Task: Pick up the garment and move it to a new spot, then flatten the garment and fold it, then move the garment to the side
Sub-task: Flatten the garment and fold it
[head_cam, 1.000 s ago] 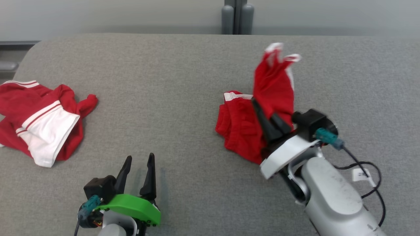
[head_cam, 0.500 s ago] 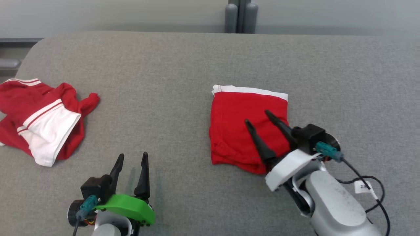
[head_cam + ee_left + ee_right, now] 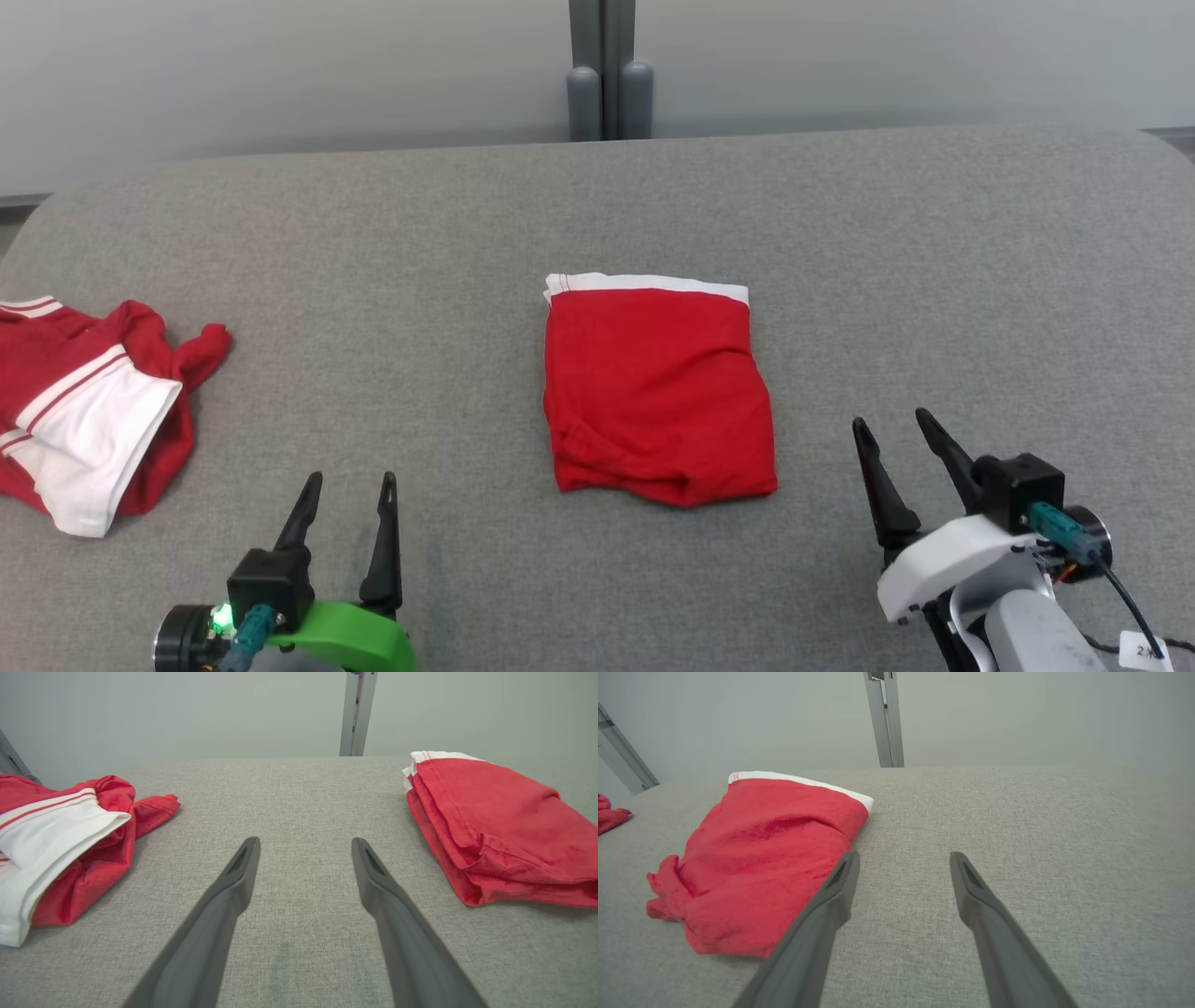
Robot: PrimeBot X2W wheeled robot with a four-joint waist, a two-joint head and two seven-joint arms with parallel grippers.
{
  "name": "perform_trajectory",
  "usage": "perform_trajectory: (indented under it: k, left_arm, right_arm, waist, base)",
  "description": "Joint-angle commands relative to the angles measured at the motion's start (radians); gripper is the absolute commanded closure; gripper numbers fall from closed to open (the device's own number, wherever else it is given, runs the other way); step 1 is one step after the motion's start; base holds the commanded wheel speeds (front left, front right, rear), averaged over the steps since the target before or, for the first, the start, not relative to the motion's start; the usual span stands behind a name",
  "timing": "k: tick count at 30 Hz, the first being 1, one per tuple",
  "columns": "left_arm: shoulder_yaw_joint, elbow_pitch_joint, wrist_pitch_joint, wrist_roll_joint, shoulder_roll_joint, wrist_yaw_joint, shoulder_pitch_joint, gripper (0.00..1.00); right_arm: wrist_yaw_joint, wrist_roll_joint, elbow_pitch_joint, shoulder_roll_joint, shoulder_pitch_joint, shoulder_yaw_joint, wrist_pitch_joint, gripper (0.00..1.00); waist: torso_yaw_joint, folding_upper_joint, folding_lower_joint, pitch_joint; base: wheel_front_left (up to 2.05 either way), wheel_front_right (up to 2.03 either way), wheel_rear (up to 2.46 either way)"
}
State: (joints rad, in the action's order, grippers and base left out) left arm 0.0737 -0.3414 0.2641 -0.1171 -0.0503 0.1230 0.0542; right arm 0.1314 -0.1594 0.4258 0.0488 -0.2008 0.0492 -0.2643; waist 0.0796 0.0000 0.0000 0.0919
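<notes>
Near the front edge of the table (image 3: 934, 233), your right gripper (image 3: 890, 420) has its fingers spread and holds nothing, just right of the folded garment (image 3: 658, 392). Your left gripper (image 3: 352, 478) is likewise parted and empty, toward the front left corner. The folded garment lies mid-table, a soft, light stack of red layers. Pinch all layers at the near fold, or it will likely fall apart. A crumpled garment (image 3: 84, 411) lies at the left edge.
</notes>
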Motion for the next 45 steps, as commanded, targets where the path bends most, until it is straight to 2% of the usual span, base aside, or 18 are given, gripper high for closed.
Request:
perform_trajectory:
  k: [1, 10, 15, 16, 17, 19, 26, 35, 40, 45]
  left_arm:
    - [0.003, 0.009, 0.0, 0.013, -0.002, -0.009, -0.026, 0.0]
    - [0.053, 0.041, 0.0, 0.03, -0.002, -0.055, -0.093, 0.0]
    - [0.069, 0.043, 0.0, 0.021, -0.002, -0.052, -0.063, 0.0]
    - [0.07, 0.042, 0.0, 0.017, -0.002, -0.051, -0.056, 0.0]
    - [0.073, 0.041, 0.0, 0.016, -0.002, -0.048, -0.049, 0.0]
    - [0.076, 0.037, 0.0, 0.007, -0.002, -0.046, -0.043, 0.0]
    - [0.098, 0.03, 0.0, -0.025, -0.002, -0.037, 0.005, 0.0]
    - [0.125, 0.017, 0.0, -0.052, -0.002, -0.031, 0.042, 0.0]
    - [0.123, 0.014, 0.0, -0.057, -0.002, -0.033, 0.036, 0.0]
    - [0.111, 0.01, 0.0, -0.053, -0.002, -0.039, 0.011, 0.0]
  right_arm:
    - [-0.002, -0.012, 0.001, 0.004, 0.031, -0.01, 0.0, 0.0]
    - [-0.002, -0.042, 0.009, 0.004, 0.108, -0.009, 0.0, 0.0]
    - [-0.002, -0.029, 0.01, 0.004, 0.07, 0.012, 0.0, 0.0]
    - [-0.002, -0.024, 0.012, 0.004, 0.06, 0.019, 0.0, 0.03]
    - [-0.002, -0.019, 0.016, 0.004, 0.047, 0.028, 0.0, 0.38]
    - [-0.002, -0.01, 0.023, 0.004, 0.019, 0.051, 0.0, 1.0]
    - [-0.002, 0.021, 0.098, 0.004, -0.135, 0.175, 0.0, 1.0]
    - [-0.002, 0.055, 0.315, 0.005, -0.297, 0.327, 0.0, 1.0]
    - [-0.002, 0.026, 0.347, 0.005, -0.302, 0.426, 0.0, 1.0]
    - [-0.002, -0.018, 0.347, 0.005, -0.266, 0.54, 0.0, 1.0]
  waist:
    - [-0.013, 0.0, 0.0, -0.024]
    - [-0.014, 0.0, 0.0, -0.045]
    - [0.003, 0.0, 0.0, -0.024]
    - [0.009, 0.0, 0.0, -0.019]
    - [0.018, 0.0, 0.0, -0.013]
    - [0.036, 0.0, 0.0, -0.002]
    - [0.118, 0.0, 0.0, 0.065]
    - [0.23, 0.0, 0.0, 0.11]
    - [0.25, 0.0, 0.0, 0.106]
    - [0.228, 0.0, 0.0, 0.079]
  base:
    - [0.0, 0.0, 0.0]
    - [0.0, 0.0, 0.0]
    - [0.0, 0.0, 0.0]
    - [0.0, 0.0, 0.0]
    - [0.0, 0.0, 0.0]
    - [0.0, 0.0, 0.0]
    - [0.0, 0.0, 0.0]
    - [0.0, 0.0, 0.0]
    - [0.0, 0.0, 0.0]
    - [0.0, 0.0, 0.0]
